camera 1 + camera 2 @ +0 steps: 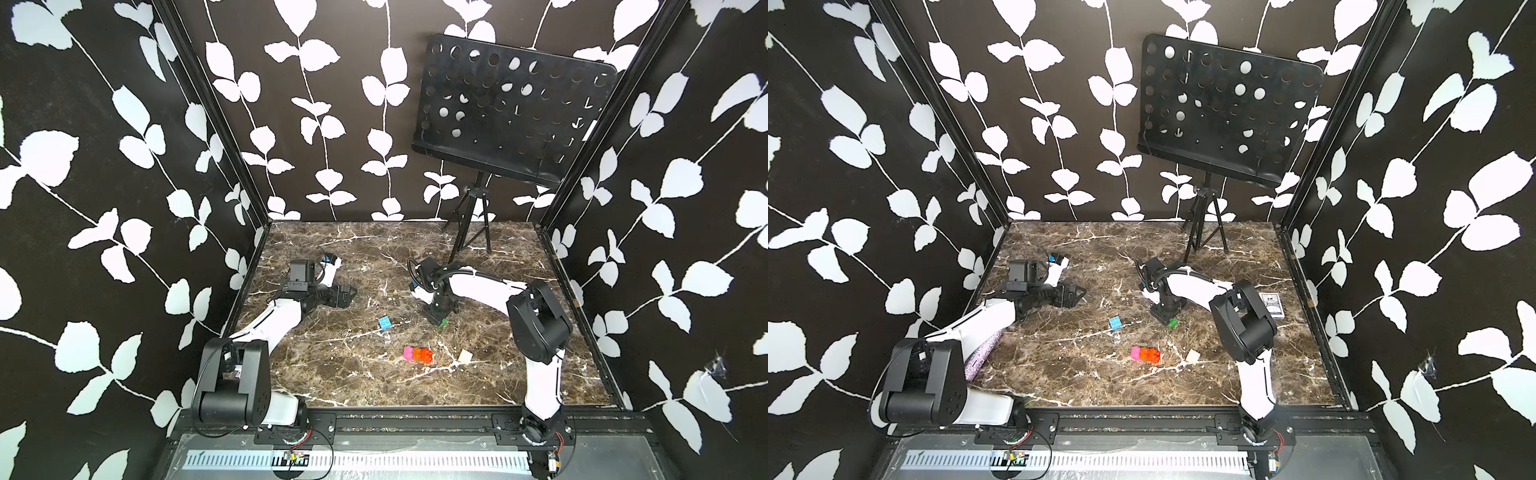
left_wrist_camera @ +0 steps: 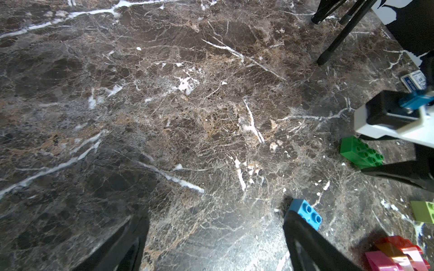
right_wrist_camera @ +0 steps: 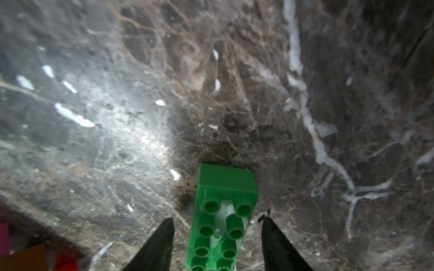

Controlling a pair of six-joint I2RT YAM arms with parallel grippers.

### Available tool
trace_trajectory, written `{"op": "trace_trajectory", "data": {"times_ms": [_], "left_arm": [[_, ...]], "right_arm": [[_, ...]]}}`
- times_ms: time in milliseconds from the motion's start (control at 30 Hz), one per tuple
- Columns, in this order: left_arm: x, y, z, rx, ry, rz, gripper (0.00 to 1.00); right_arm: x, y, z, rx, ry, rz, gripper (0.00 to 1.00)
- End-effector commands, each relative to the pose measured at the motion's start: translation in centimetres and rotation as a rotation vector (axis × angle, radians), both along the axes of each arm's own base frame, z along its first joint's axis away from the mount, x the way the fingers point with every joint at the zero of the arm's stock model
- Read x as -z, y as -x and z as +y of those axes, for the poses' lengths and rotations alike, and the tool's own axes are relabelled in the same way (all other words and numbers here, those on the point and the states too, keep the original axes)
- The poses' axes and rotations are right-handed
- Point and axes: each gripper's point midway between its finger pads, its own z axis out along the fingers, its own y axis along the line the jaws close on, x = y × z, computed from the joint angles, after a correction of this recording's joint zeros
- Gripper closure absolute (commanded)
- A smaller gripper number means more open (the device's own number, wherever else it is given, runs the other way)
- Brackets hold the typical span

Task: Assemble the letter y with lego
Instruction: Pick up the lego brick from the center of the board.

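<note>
From above I get only a corner of the green brick (image 1: pixel 443 323) under the right gripper (image 1: pixel 435 318), whose fingertips I cannot make out. On the right wrist camera the frame edge crops that brick, and the orange and pink bricks (image 3: pixel 25 258) near it blur.

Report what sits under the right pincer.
A long green studded plastic brick lies on the brown marble tabletop between the open jaws of the right pincer. In a top view only its end shows; the pincer covers the rest.
</note>
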Motion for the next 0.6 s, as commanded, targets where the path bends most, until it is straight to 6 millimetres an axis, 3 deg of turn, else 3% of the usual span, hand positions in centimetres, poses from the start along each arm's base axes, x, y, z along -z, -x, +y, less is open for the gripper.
{"op": "trace_trajectory", "data": {"times_ms": [0, 333, 467, 567], "left_arm": [[-0.3, 0.2, 0.2, 0.001, 0.001, -0.005, 0.09], [-0.1, 0.2, 0.1, 0.004, -0.004, -0.004, 0.09], [-0.2, 0.1, 0.2, 0.002, -0.008, -0.008, 0.09], [-0.3, 0.1, 0.3, 0.001, -0.009, -0.012, 0.08]], "right_arm": [[-0.2, -0.2, -0.2, 0.075, -0.019, 0.033, 0.47], [-0.8, -0.3, 0.7, 0.070, -0.114, 0.071, 0.69], [-2.1, -0.3, 1.2, -0.046, -0.150, 0.033, 0.73], [-3.3, 0.1, 1.9, -0.230, -0.180, -0.026, 0.74]]}}
